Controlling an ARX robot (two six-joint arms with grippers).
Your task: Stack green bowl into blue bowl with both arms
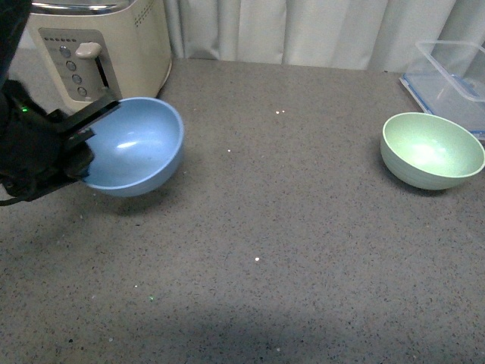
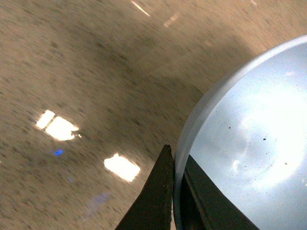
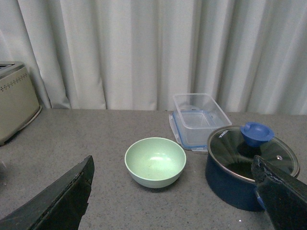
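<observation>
The left gripper [image 1: 85, 140] clamps one edge of the blue bowl [image 1: 140, 152], holding it tilted beside the toaster [image 1: 98, 45]. It is a thin rim pinch that could slip or let the bowl swing. The green bowl [image 1: 432, 149] sits well apart on the table's [image 1: 288, 250] right side. The right gripper [image 3: 172, 165] is spread wide and empty, and it could nudge that bowl toward the clear container [image 1: 455, 72].

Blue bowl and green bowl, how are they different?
The blue bowl is light blue; the green bowl is pale green. The blue bowl is tipped, its rim pinched by the left gripper; the green bowl sits level on the table, untouched. Both are round, plain and empty.
</observation>
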